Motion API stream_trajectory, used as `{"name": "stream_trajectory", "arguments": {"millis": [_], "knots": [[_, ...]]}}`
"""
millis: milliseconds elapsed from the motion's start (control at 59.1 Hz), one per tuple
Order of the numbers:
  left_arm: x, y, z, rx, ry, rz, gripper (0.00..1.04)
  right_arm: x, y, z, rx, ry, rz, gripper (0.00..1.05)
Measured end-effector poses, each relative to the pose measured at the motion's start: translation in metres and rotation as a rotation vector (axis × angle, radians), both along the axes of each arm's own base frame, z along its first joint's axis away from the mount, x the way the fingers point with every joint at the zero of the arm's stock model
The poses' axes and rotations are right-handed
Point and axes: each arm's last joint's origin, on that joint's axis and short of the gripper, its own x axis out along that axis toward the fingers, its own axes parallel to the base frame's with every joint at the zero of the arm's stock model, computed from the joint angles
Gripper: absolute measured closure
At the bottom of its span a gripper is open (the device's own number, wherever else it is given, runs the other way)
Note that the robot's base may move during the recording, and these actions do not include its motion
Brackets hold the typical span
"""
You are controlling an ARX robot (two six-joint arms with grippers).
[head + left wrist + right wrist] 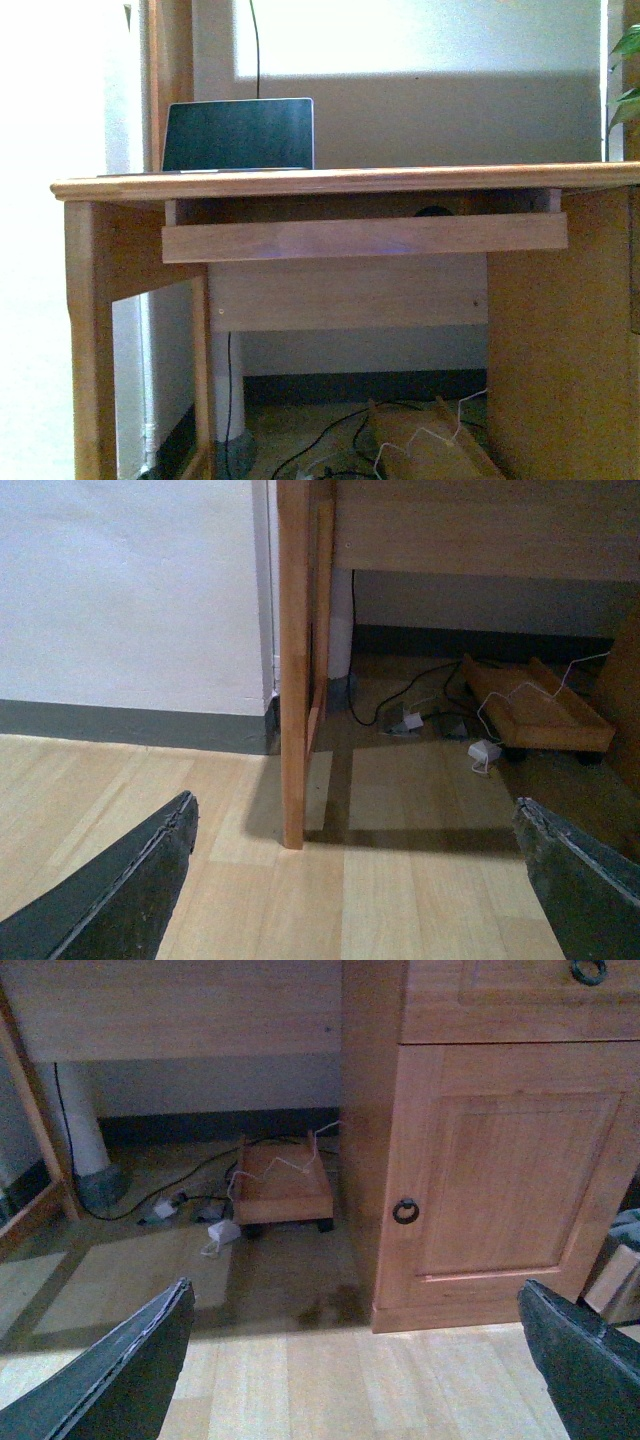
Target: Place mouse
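Judging the mouse [432, 210] light, rigid, slick-domed, I'd pinch its flanks; left gripper [352, 806], right gripper [355, 1288] both spread, empty.

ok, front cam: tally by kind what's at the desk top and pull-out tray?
Laptop: 1, on the desk top
Mouse: 1, dark top showing behind the tray front
Plant: 1, leaves only, at the edge
Total: 3

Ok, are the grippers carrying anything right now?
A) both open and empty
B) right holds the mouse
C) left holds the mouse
A: the left gripper and right gripper both have their jaws spread wide, with only floor showing between them.
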Motion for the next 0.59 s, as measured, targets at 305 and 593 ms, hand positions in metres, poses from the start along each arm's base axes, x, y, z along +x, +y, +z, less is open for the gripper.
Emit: {"name": "stream_trajectory", "arguments": {"millis": [305,593], "knots": [[-0.0001,0.0000,0.0001,0.000,-0.001,-0.001,0.08,0.0000,0.0000,0.0000,0.000,0.000,0.000,0.07],[0.0000,0.0000,0.0001,0.000,-0.001,0.000,0.08,0.0000,0.0000,0.0000,0.000,0.000,0.001,0.07]]}}
